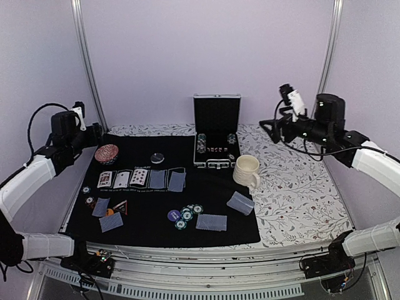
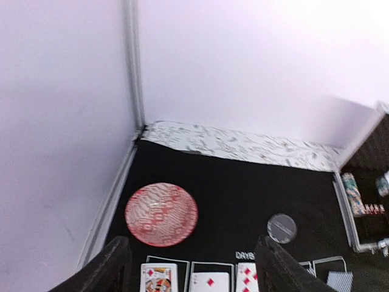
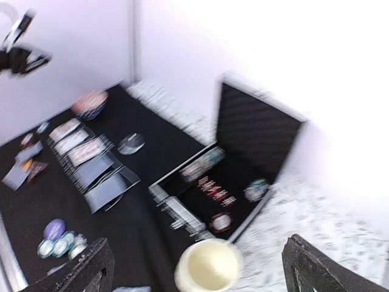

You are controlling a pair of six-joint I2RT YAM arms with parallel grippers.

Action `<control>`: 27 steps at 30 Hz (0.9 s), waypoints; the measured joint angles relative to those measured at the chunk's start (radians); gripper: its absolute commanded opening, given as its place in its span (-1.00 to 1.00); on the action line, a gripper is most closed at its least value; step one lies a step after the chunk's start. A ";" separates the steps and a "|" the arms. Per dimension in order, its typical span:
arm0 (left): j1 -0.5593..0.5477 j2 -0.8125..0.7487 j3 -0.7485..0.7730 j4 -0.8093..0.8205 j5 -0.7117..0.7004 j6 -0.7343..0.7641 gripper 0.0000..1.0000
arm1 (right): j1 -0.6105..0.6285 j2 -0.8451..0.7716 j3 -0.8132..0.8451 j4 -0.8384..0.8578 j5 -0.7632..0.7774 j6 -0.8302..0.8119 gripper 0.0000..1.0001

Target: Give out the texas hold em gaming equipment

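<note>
**Both pincers open and empty above the dealt-out tabletop**

The left pincer hangs above the far-left corner of the tabletop. Its fingers are spread apart with nothing between them. Below it, a red patterned bowl sits near the far-left corner of the black mat.

Toward the near-left edge lies a loose group. It holds two left chips, an orange button, one face-up card and two blue-backed cards, each tilted at its own angle.

The row of cards runs parallel to the near edge, with three face up on the left and two face down on the right. Each card's long axis points from near to far. A dark round disc lies just beyond the row, and bare mat separates the row from the things nearer the edge.

A purple button lies just beside a cluster of green-and-white chips. To its right, two overlapping cards lie with their long axes left to right. A slanted card rests close to the mat's right edge.

The cream mug stands between that card and the open case, whose lid is upright. Past the mug, the floral cloth runs open to the right edge.

The right pincer hovers above the far-right area, facing the case and mug, with its fingers spread wide and holding nothing.
</note>
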 measured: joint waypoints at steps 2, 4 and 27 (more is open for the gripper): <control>0.082 -0.002 -0.021 0.053 -0.029 -0.002 0.71 | -0.149 -0.080 -0.041 0.121 -0.003 0.031 0.98; 0.158 -0.001 -0.052 0.103 -0.056 -0.017 0.78 | -0.318 -0.145 -0.106 0.236 -0.008 0.067 0.98; 0.233 0.293 -0.720 1.310 -0.161 -0.032 0.96 | -0.687 0.182 -0.940 1.389 -0.006 0.210 0.98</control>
